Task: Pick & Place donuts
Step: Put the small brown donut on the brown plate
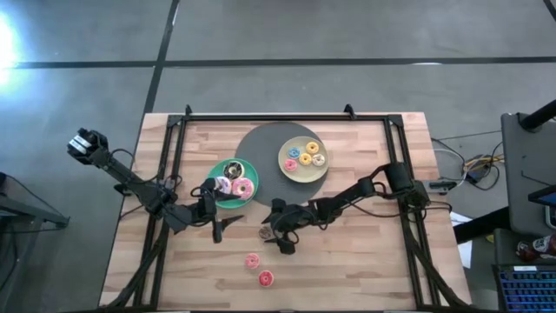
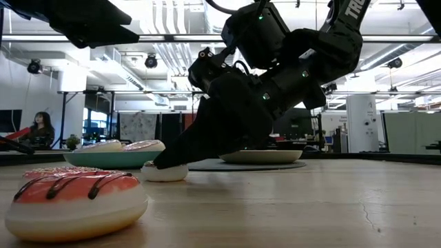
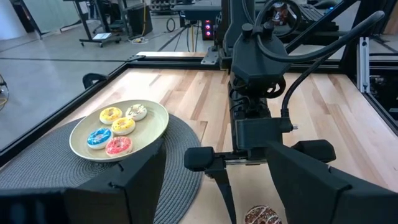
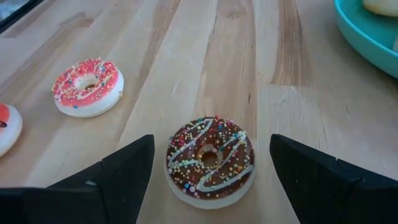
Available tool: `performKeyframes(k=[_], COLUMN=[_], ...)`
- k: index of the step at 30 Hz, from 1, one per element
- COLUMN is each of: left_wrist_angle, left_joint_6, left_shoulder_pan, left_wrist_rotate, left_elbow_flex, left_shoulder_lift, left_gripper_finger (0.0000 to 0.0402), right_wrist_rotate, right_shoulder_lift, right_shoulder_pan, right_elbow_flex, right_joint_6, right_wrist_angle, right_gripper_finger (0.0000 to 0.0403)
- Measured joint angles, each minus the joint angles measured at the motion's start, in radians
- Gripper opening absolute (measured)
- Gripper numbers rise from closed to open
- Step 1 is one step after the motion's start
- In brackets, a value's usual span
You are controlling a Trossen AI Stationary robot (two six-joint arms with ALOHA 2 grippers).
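One brown donut [image 4: 210, 160] sits between the right claw's [image 4: 210, 180] spread fingers.

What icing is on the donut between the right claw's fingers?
Brown icing with white drizzle and coloured sprinkles; clearest in the right wrist view.

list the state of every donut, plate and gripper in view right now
brown donut: flat on the table, between the open fingers, not gripped
right gripper: open, straddling the brown donut
left gripper: open, empty, beside the teal plate
teal plate: holds donuts
pale-yellow plate: holds five small donuts
pink sprinkled donut: loose on the table
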Motion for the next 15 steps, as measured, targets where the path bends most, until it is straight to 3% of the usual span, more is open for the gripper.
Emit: performKeyframes(k=[15], left_wrist_angle=[0.000], left_joint_6=[-0.005], left_shoulder_pan=[0.000], left_wrist_rotate=[0.000], left_elbow_flex=[0.000], left_shoulder_lift=[0.000], left_gripper_finger=[0.0252], right_wrist_rotate=[0.000], right_shoulder_lift=[0.000], right_shoulder_pan=[0.001], right_elbow_flex=[0.018], right_joint_6=[-0.004], right_wrist_angle=[-0.006], right_gripper_finger=[0.0309])
